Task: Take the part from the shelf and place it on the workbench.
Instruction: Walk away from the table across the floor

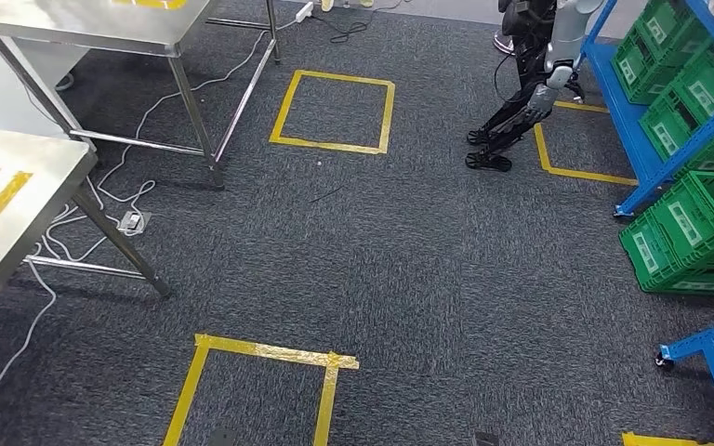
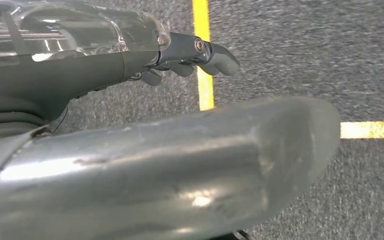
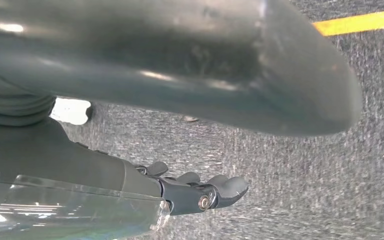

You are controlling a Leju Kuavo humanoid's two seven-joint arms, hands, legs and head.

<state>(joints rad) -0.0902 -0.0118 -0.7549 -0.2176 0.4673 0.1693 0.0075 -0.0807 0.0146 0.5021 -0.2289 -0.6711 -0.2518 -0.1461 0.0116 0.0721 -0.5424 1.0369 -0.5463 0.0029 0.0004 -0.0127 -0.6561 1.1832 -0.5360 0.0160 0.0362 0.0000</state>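
Both hands hang over dark carpet holding nothing: the left hand [image 2: 190, 60] and right hand [image 3: 200, 190] with fingers loosely extended. Far right stands the blue shelf [image 1: 628, 102] with green crates [image 1: 697, 228]; the part cannot be made out. Near left, the workbench [image 1: 19, 200].

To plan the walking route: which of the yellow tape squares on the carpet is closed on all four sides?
The far square, beside the far steel table's legs; all four sides are taped. The near square runs out of the picture, and the others show only partial outlines.
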